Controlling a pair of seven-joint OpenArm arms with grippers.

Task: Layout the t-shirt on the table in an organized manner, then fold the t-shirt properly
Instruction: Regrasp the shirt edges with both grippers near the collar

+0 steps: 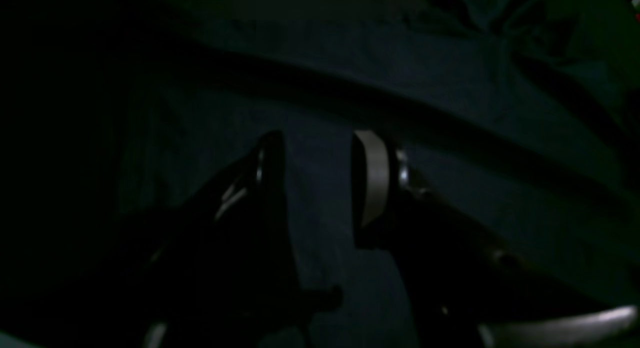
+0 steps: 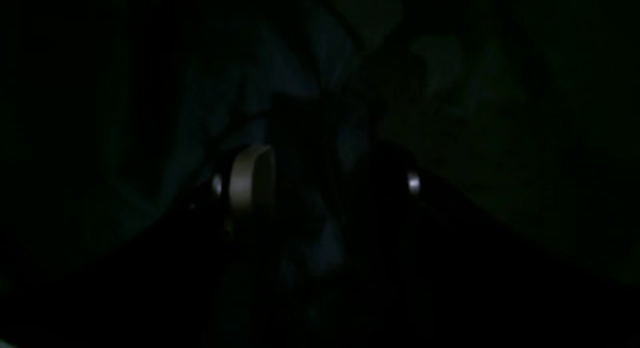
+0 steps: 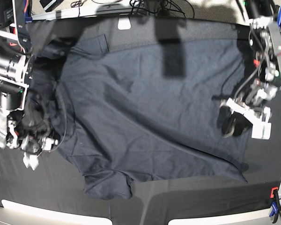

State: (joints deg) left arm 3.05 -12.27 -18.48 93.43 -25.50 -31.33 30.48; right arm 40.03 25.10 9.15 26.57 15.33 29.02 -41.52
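The t-shirt (image 3: 145, 108) lies spread on the desk (image 3: 187, 197) between the tools, the left tool (image 3: 243, 123) part-open over the hem and the right tool (image 3: 30, 150) part-open at bunched collar cloth; each should pinch one layer only before pulling flat.

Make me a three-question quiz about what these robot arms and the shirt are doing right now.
1. True or false: the t-shirt lies spread on the table.
2. Which gripper hangs over the shirt's hem end: left or right?
3. What coloured clamp sits at the table's near corner by the left arm?

Key:
1. True, though it is wrinkled.
2. Left.
3. Blue clamp, red on top.
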